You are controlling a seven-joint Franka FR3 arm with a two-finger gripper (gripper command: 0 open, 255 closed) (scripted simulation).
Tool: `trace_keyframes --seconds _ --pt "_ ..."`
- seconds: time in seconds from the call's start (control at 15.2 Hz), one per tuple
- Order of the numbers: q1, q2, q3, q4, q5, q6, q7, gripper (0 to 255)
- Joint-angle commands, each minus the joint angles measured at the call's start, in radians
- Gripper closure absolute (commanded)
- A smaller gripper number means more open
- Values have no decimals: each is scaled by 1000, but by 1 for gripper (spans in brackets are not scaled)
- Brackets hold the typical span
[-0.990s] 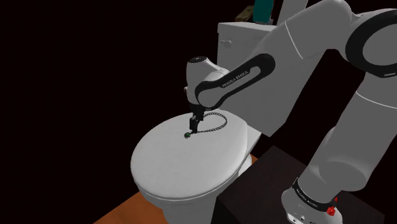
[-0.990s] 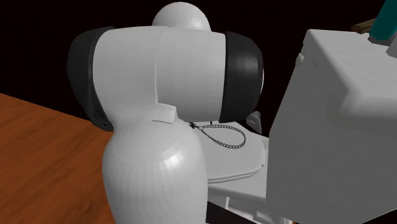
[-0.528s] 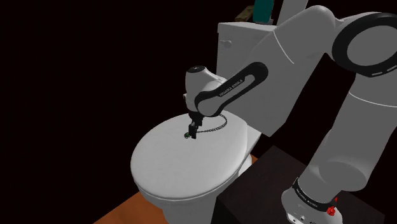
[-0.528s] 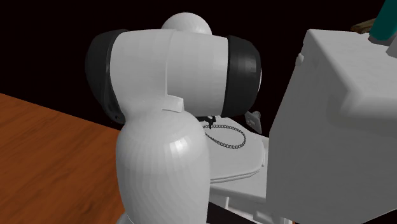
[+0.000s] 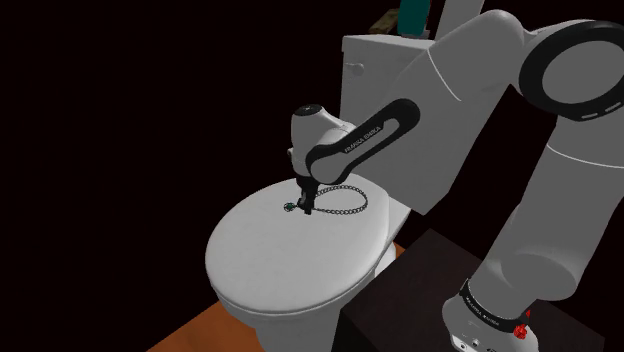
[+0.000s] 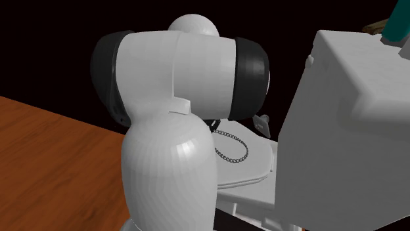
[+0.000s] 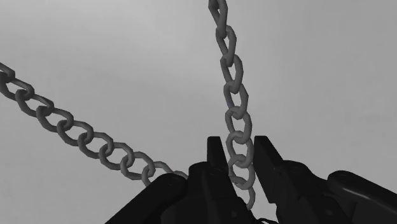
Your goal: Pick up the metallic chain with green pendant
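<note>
In the wrist view the gripper [image 7: 240,164] is closed on the chain [image 7: 233,108]. Its two black fingers [image 7: 215,154] press against either side of one strand of dull grey links that runs straight away from the hand. A second strand [image 7: 83,137] curves off sideways from under the finger bases. Behind both is the plain grey toilet lid [image 7: 127,51].

The shoulder view adds the whole layout. The arm [image 5: 480,90] reaches from the stand [image 5: 400,300] at lower right, and the hand points down at the rear part of the lid. The chain lies there as a flattened loop, spread toward that view's right of the fingers. The small green pendant [image 5: 289,208] sits just on the other side of the fingers, toward that view's left. Whether the pinched links are clear of the lid or touching it cannot be told.

The second exterior view looks past the bulky white and dark joints of the arm, which cover the hand and the pendant. It shows the far bend of the loop resting on the lid, close to the tank [image 6: 355,131], and a wide stretch of reddish wood floor [image 6: 46,164].

The toilet is closed with its lid down, so the chain is on top of it and not inside the bowl. The white tank stands behind the lid, and a teal object [image 5: 413,12] stands on top of the tank. Beyond it is a black area [image 5: 120,100].
</note>
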Motion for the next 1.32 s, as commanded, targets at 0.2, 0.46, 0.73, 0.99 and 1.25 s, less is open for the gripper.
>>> trace_keyframes --seconds 0.2,0.46,0.73,0.99,1.25 --pt "-1 -10 1 3 5 -12 -4 255" --pt "-2 -46 4 19 23 -62 -20 255" --pt "-2 -80 5 38 39 -113 -35 255" --pt "-2 -110 6 60 52 -165 -48 255" --pt "-2 -125 6 74 58 -192 -54 255"
